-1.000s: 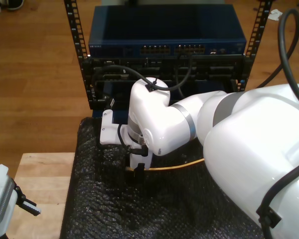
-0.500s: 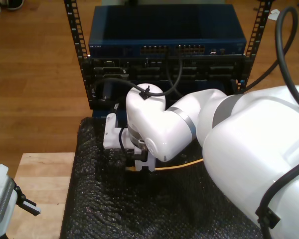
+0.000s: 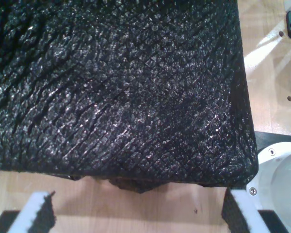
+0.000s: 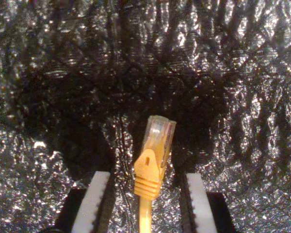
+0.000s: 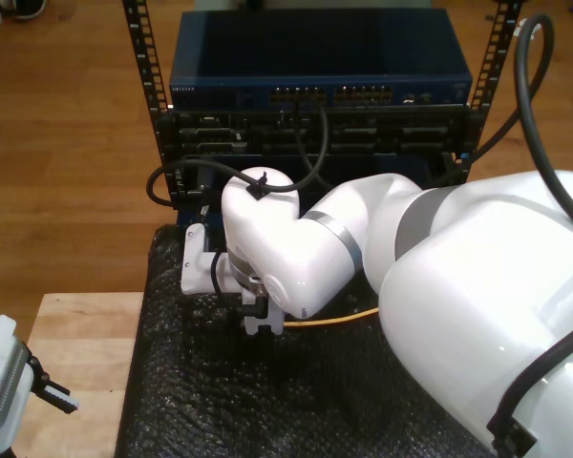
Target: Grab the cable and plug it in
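The cable (image 4: 153, 160) was seen between the spread fingers (image 4: 93, 204) of my second gripper (image 4: 144, 206), untouched, above the black mat (image 5: 201, 401). My first gripper (image 3: 140, 218) was held with fingers apart over the bench (image 3: 136, 206).

Yellow-orange on glittering black

The long thin yellow-orange network cable (image 4: 147, 184) ends in a clear plastic plug (image 4: 157, 132); beneath it the crinkled black bubble-textured mat (image 5: 201, 382) glints silver, beside pale wooden tabletop (image 5: 76, 334), a dark blue metal switch box (image 5: 315, 52) and white glossy arm (image 5: 382, 239).
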